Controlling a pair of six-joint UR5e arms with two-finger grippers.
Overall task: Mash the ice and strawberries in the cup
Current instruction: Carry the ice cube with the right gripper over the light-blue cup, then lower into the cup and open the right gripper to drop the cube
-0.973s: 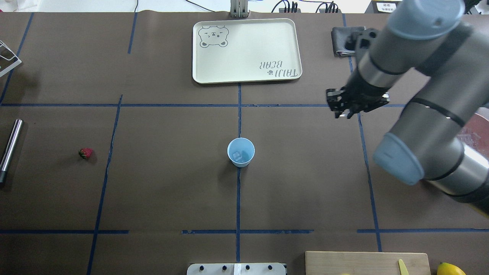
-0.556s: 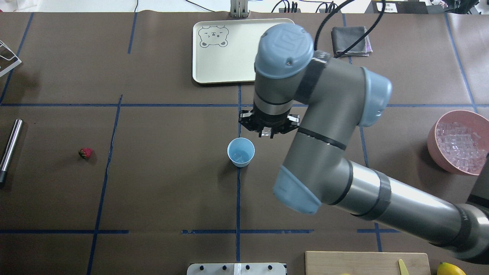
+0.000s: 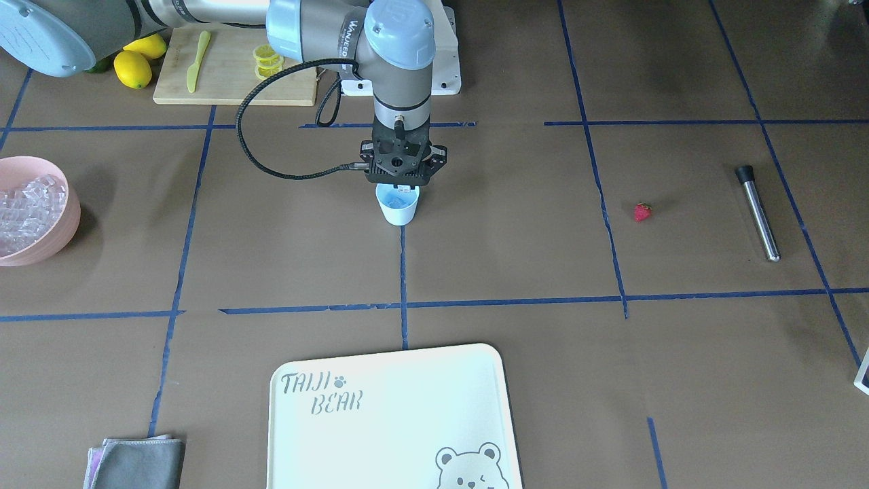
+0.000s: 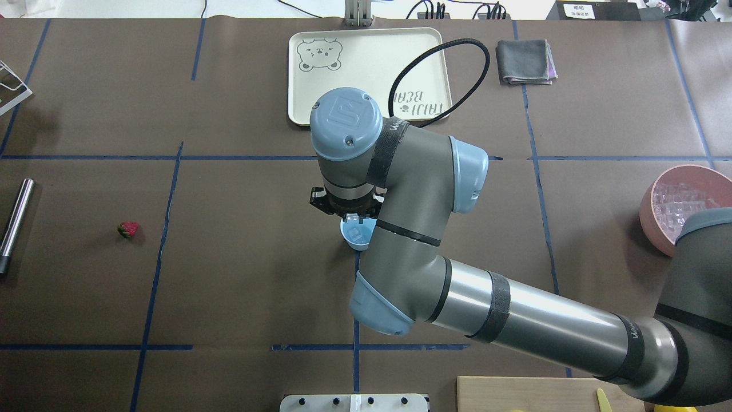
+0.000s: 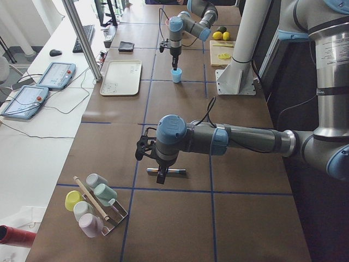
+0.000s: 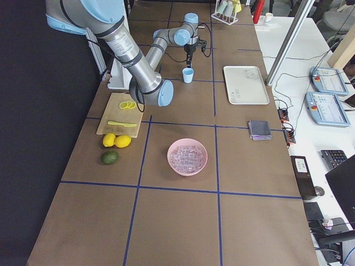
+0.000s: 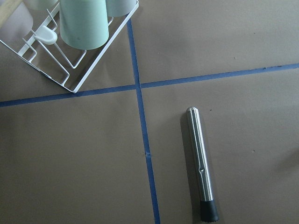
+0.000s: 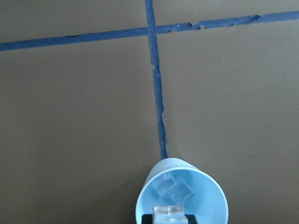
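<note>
The cup (image 8: 212, 201) holds 2 ice cubes (image 8: 172, 187) and stands directly under the right gripper (image 3: 399, 185), which pinches another ice cube (image 8: 168, 213). The strawberry (image 4: 128, 229) lies well apart from it, not yet added; all mashing remains.

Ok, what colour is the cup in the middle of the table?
Pale blue with a whitish tint. The cup shows best in the right wrist-mounted view.

The surface (image 4: 229, 286) wore matt brown paper (crossed by blue tape (image 8: 154, 70)); the cup (image 3: 398, 210) looked smooth pale plastic; the ice (image 8: 175, 191) was clear and glassy; the rod (image 7: 200, 158) was brushed metal, its tip black.
</note>
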